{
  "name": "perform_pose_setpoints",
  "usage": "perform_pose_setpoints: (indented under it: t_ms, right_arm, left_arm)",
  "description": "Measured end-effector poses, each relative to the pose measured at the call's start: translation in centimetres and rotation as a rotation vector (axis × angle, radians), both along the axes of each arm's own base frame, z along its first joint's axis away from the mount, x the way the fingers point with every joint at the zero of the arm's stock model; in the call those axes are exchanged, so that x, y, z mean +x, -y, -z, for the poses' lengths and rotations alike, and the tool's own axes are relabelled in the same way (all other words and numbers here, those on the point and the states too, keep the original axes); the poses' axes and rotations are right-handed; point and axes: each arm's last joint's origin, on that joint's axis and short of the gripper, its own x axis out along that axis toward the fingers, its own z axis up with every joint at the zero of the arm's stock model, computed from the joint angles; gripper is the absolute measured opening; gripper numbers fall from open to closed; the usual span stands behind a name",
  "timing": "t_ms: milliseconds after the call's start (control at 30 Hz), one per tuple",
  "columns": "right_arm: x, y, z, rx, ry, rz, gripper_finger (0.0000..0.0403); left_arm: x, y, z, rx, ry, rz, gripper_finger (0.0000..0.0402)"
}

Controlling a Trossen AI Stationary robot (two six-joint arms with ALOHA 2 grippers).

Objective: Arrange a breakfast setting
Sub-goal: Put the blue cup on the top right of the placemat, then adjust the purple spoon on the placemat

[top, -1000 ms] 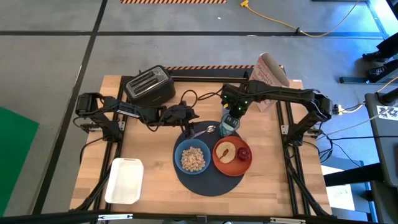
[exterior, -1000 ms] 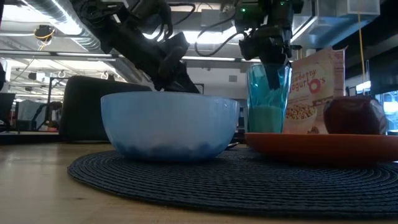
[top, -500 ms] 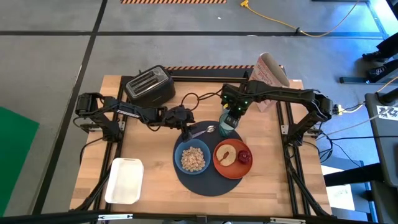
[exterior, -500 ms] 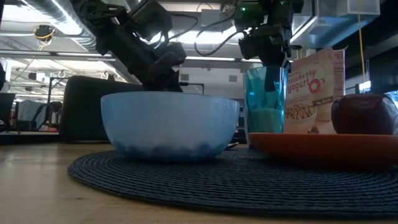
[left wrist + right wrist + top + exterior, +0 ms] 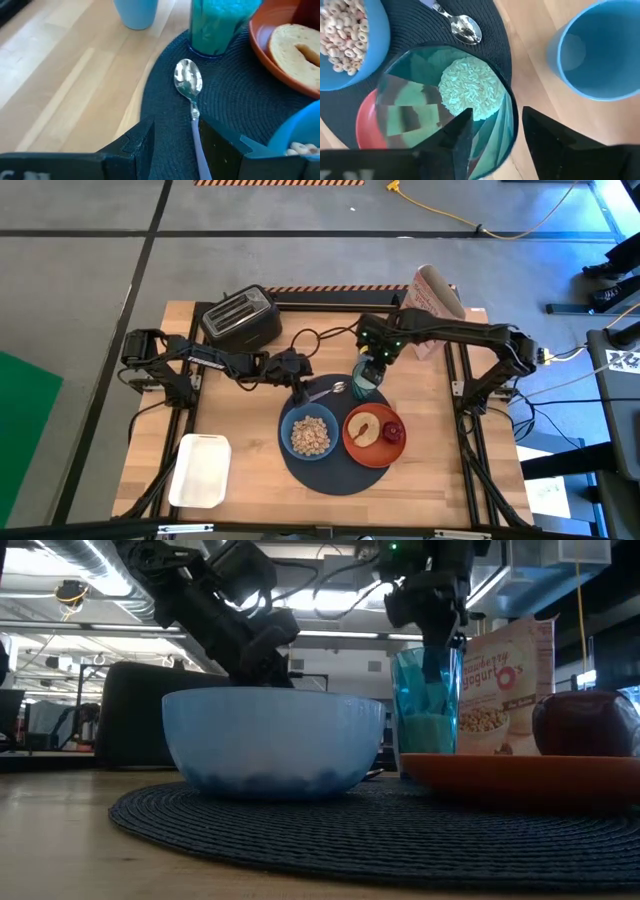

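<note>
Two claws are at work over the placemat [image 5: 335, 448]. My right gripper [image 5: 490, 127] straddles the rim of the glass [image 5: 366, 375] at the mat's far edge, fingers parted, one inside. My left gripper [image 5: 172, 137], open, sits over the spoon [image 5: 190, 95], whose handle runs lengthwise between its fingers. Bowl [image 5: 309, 434], plate [image 5: 372, 431] and a blue cup [image 5: 595, 50] crowd close.

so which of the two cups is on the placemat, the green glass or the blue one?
The green-tinted glass: it stands on the dark placemat's edge, beside the spoon, with the right gripper straddling its rim. The light-blue cup sits off the mat on bare wood.
</note>
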Motion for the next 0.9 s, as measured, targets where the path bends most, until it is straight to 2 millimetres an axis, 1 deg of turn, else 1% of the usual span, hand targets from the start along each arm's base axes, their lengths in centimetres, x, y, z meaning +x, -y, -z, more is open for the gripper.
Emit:
perform_pose_setpoints:
  t_ms: [100,267,333,400,467,600,700,800,900]
  right_arm:
    - [-0.1,0.0,-1.5,-0.027,0.047,0.0,0.0175]
    - [-0.9,-0.1,-4.8,-0.114,0.143,0.003,0.0183]
    - [-1.8,-0.2,-6.1,-0.17,0.179,0.011,0.0183]
    - [-3.2,-0.4,-7.3,-0.242,0.216,0.028,0.0184]
    - [-4.6,-0.6,-8.1,-0.31,0.267,0.054,0.0184]
    - [-7.0,-1.2,-8.1,-0.368,0.41,0.083,0.0184]
    - [-8.5,-1.6,-7.4,-0.389,0.515,0.104,0.0184]
    - [-9.2,-1.9,-6.2,-0.395,0.584,0.126,0.0184]
    - [-9.5,-1.9,-5.1,-0.397,0.613,0.138,0.0184]
  left_arm:
    - [0.0,0.0,0.0,0.01,-0.001,-0.01,0.0147]
    - [0.0,-0.1,0.0,0.025,-0.004,-0.008,0.0147]
    - [0.0,-0.1,-0.1,0.048,-0.002,-0.017,0.0147]
    - [0.1,-0.1,-0.2,0.079,0.007,-0.041,0.0147]
    - [0.2,0.1,-0.3,0.112,0.019,-0.039,0.0147]
    - [0.3,0.5,-0.4,0.127,0.022,0.0,0.0147]
    - [0.3,0.0,-0.4,0.109,0.028,-0.005,0.0147]
    - [0.9,-0.5,0.3,0.029,0.063,0.01,0.0147]
    - [1.4,-0.8,1.3,0.021,0.068,0.017,0.0147]
